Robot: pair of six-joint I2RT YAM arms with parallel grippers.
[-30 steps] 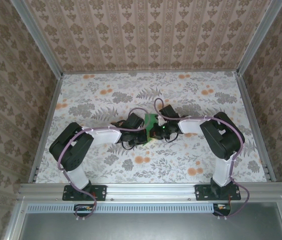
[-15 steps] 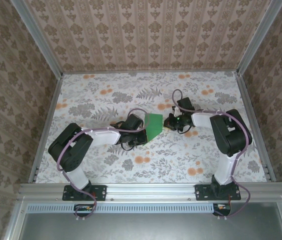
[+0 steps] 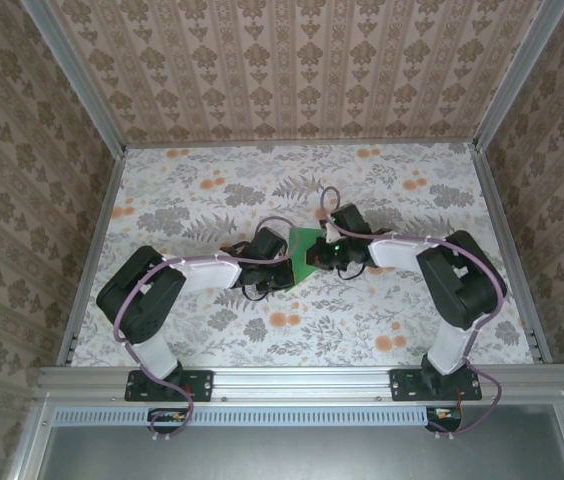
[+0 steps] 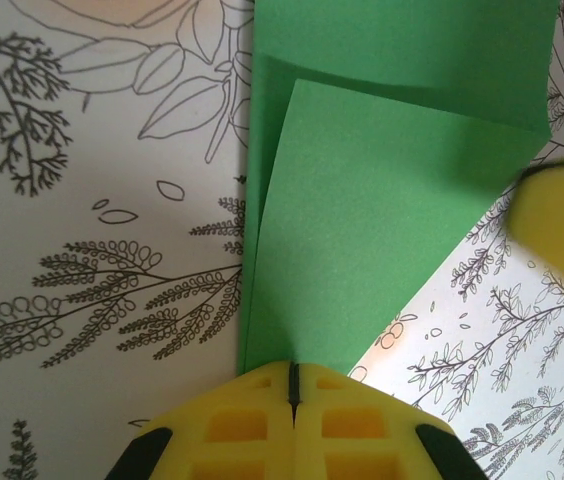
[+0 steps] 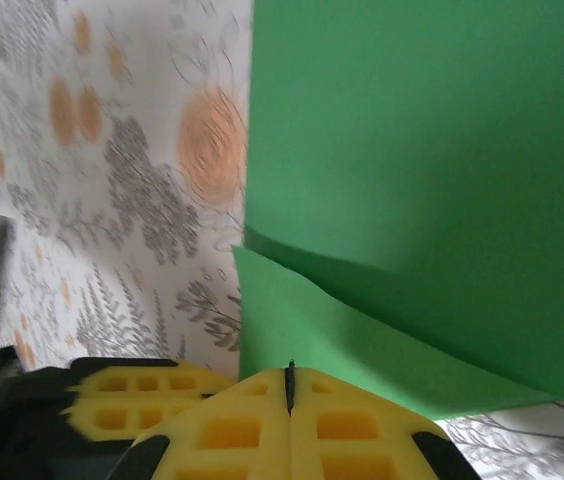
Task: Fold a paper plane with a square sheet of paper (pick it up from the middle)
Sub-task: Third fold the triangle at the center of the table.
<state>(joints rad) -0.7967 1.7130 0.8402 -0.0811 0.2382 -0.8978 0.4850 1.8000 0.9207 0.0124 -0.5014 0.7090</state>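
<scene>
Papered walls (image 3: 292, 70) with a brown damask print close in the floral-print counter (image 3: 192, 200) on three sides, and the top of each wall is cut off from above. The left arm (image 3: 202, 272) and the right arm (image 3: 442, 275), black and white and trailing lilac cables, both bend inward and meet over the middle of the counter, covering much of what lies there.

Between their ends lies the thin bright green sheet of paper (image 3: 306, 250). From overhead only a small wedge of it shows, and the wrists hide the rest. Up close it is partly folded, with one layer lying over another at a slant. Its far edges run out of both wrist pictures, so I cannot make out its full outline.

The left claw (image 4: 292, 385), yellow-tipped, has its jaws pressed together to a thin dark seam, and a corner of the paper runs in under the tips. I cannot tell whether it is pinched or only pressed down. The right claw (image 5: 289, 385) is closed just the same against the folded edge, and again I cannot tell whether it grips. Its picture is soft and blurred. In the left wrist's picture a yellow pad (image 4: 562, 230) pokes in from the right, out of focus, at the paper's edge.
</scene>
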